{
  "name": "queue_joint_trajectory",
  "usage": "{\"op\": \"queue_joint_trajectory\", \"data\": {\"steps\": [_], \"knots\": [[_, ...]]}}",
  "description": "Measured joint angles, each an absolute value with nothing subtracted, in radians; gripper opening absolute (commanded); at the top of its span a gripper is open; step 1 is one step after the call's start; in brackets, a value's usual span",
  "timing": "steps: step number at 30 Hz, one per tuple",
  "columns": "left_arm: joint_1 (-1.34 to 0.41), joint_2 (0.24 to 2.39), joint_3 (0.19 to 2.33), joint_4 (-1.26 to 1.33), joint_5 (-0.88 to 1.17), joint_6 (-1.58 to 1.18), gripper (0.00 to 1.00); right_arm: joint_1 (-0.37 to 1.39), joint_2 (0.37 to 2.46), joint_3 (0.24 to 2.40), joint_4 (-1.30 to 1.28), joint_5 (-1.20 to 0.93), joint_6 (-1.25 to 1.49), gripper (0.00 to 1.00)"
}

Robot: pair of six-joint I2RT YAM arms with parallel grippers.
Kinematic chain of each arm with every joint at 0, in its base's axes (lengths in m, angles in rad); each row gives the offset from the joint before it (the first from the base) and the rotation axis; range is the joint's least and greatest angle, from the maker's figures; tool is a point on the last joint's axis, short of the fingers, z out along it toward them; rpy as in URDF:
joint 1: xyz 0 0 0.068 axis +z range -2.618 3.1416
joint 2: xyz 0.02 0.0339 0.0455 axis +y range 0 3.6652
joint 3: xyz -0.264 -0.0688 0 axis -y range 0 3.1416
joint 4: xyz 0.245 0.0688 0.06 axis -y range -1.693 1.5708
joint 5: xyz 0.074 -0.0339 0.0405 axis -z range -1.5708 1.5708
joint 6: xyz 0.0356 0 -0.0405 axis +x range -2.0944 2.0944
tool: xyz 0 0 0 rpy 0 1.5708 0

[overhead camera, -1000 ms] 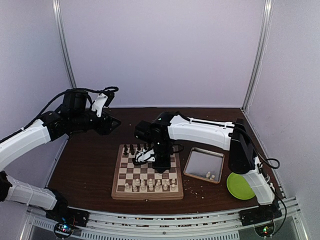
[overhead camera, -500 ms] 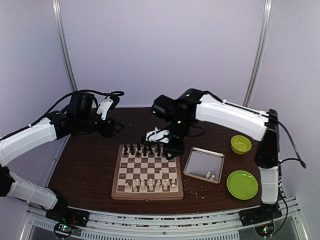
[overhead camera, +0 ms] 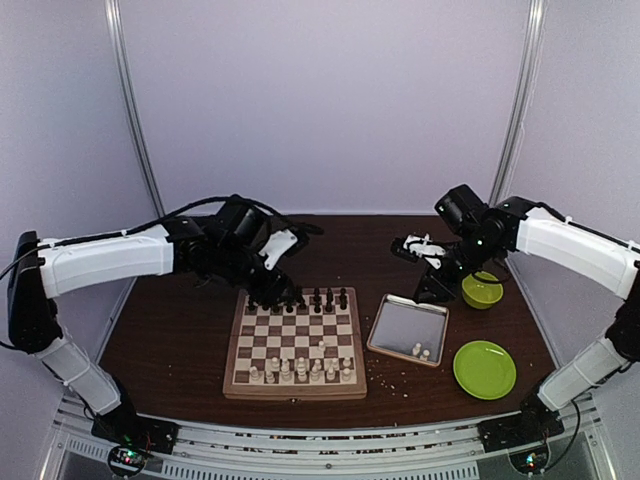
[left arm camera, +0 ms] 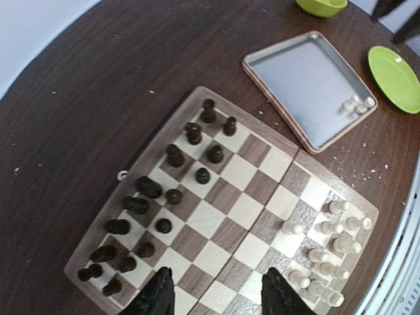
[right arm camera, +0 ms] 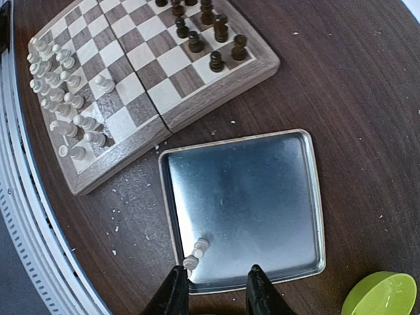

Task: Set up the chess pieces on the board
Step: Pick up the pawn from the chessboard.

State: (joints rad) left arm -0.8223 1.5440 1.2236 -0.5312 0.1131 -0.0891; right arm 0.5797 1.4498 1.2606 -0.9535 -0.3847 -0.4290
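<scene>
Two grippers hang with their jaws part open and nothing between the fingers. The left gripper (left arm camera: 215, 279) hovers over the chessboard (overhead camera: 290, 335), touching none of it. The right gripper (right arm camera: 216, 272) hovers over the metal tray (right arm camera: 262, 197), also clear of everything.

From the top camera we see the tray lying at 3 o'clock of the board, near it but apart. A green bowl (overhead camera: 482, 290) sits at 1 o'clock of the tray and a green plate (overhead camera: 484, 370) at 5 o'clock.

The left wrist view lets us count sixteen dark pieces (left arm camera: 174, 155) in two loose rows; from above they line the board's 12 o'clock edge. The cream chess pieces (left arm camera: 328, 226) crowd the 6 o'clock edge, too tightly packed for us to count. One of them stands alone, a rank forward of the rest.

The right wrist view shows us plainly that two more cream pieces rest in a corner of the tray, just beside its rim. It also shows pale crumbs (right arm camera: 118, 230) scattered on the dark table (right arm camera: 367, 79) between board and tray.
</scene>
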Motion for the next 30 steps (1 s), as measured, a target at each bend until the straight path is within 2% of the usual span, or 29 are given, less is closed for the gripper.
{"op": "queue_joint_trajectory", "data": {"steps": [3, 9, 18, 30], "knots": [[-0.893, 1.628, 1.271, -0.564, 0.094, -0.091, 0.45, 0.524, 1.386, 1.18, -0.872, -0.405, -0.419, 0.32], [-0.981, 1.785, 1.341, -0.626, 0.081, -0.097, 0.46, 0.501, 1.287, 1.151, -0.768, -0.406, -0.419, 0.33], [-1.013, 1.887, 1.393, -0.671, 0.062, -0.096, 0.46, 0.498, 1.294, 1.136, -0.736, -0.408, -0.423, 0.33], [-1.013, 1.947, 1.437, -0.684, 0.093, -0.09, 0.34, 0.498, 1.312, 1.136, -0.736, -0.408, -0.442, 0.33]]}}
